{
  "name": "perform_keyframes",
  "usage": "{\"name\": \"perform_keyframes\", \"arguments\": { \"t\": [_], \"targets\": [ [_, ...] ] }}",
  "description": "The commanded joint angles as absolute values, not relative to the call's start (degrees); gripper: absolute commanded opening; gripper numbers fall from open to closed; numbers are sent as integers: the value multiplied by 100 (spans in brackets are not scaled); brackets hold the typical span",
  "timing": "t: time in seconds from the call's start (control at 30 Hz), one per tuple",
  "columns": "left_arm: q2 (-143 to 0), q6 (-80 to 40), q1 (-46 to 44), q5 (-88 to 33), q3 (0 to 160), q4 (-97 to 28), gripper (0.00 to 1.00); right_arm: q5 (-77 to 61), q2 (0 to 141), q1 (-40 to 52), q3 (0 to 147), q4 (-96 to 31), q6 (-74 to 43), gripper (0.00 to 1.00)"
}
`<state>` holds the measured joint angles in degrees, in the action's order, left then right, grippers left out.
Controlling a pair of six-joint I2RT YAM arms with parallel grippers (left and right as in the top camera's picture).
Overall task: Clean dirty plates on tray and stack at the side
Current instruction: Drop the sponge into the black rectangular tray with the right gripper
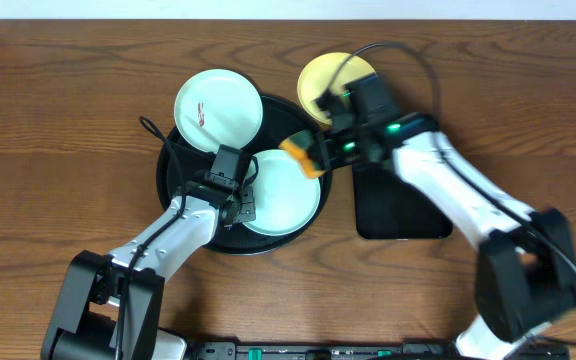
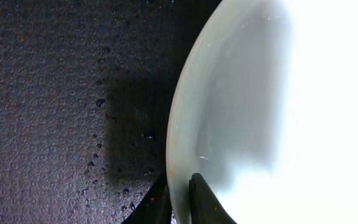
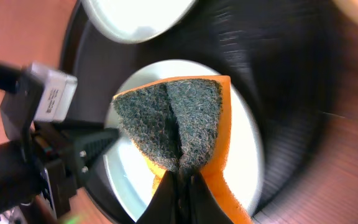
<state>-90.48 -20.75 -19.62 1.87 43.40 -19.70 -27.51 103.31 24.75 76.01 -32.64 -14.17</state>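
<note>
The round black tray (image 1: 276, 115) holds a clean-looking mint-green plate (image 1: 286, 190). My left gripper (image 1: 240, 200) is shut on that plate's left rim; in the left wrist view its fingertips (image 2: 199, 193) pinch the pale rim (image 2: 229, 112) above the wet tray floor (image 2: 55, 93). A second mint plate (image 1: 218, 108) with a reddish smear rests over the tray's upper-left rim. A yellow plate (image 1: 330, 82) lies on the table beyond the tray, partly under my right arm. My right gripper (image 1: 318, 152) (image 3: 182, 186) is shut on an orange sponge (image 3: 179, 124) (image 1: 301, 155), its grey scouring face hovering over the held plate (image 3: 247, 155).
A smaller black rectangular tray (image 1: 403, 210) lies right of the round tray, under my right arm. Bare wooden table (image 1: 58, 120) spreads to the left and far right. The left arm's cable (image 1: 153, 130) loops over the round tray's left edge.
</note>
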Motion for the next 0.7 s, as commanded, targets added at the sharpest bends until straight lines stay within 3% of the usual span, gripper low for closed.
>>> {"name": "perform_keyframes", "arguments": {
  "t": [0.0, 0.17, 0.33, 0.67],
  "targets": [
    [-9054, -2003, -1968, 178, 4353, -1984, 13, -1988, 10047, 2228, 7607, -3745, -1302, 1],
    [-9054, -2003, -1968, 178, 4353, -1984, 17, -899, 9983, 1865, 7605, -4713, -1308, 1],
    [-9054, -2003, -1968, 178, 4353, -1977, 36, 397, 10095, 1761, 7561, -5240, -1332, 1],
    [-9105, -2169, -1968, 176, 4329, -1894, 40, 899, 10127, 1737, 6556, -4270, -1588, 1]
  ]
}}
